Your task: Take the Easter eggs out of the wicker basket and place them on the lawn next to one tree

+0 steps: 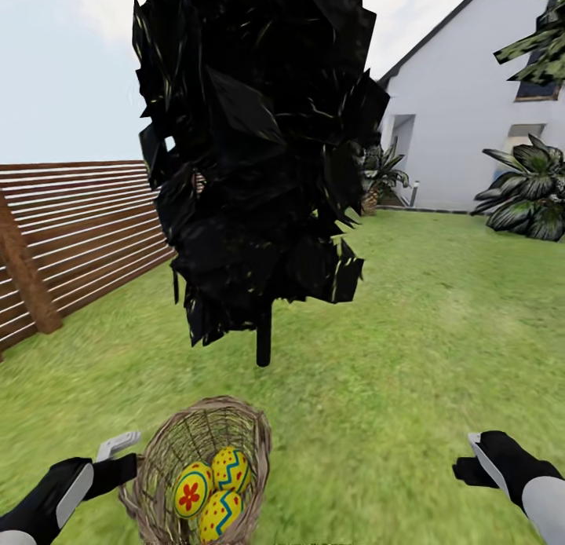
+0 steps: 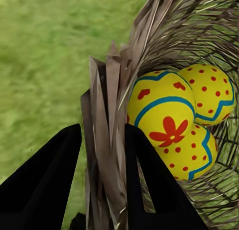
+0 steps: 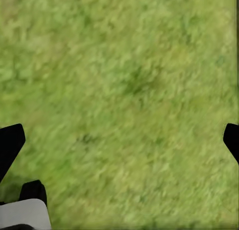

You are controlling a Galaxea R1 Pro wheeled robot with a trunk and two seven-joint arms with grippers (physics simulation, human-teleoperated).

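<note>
Carrying basket [image 1: 205,468] by its rim in pinched left gripper [image 2: 102,155], three eggs [image 1: 210,490] inside, just short of dark conifer [image 1: 259,160]. Further right, right gripper [image 1: 479,459] wide open, empty over lawn [image 1: 408,349]. Next: set down, lift eggs out beside a tree.

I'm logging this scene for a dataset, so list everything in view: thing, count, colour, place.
Easter eggs: three, yellow with blue zigzags and red marks, inside the basket.
Wicker basket: one, brown, held tilted above the grass at the near left.
Lawn: green, across the whole foreground.
Dark conifer: one, near-black, straight ahead beyond the basket.
Fence: brown slats, left side.
House: white, far right.
Palm-like plants: two, dark green, by the house.
Left claw: black, closed over the basket's rim.
Right claw: black, open, over bare grass.
</note>
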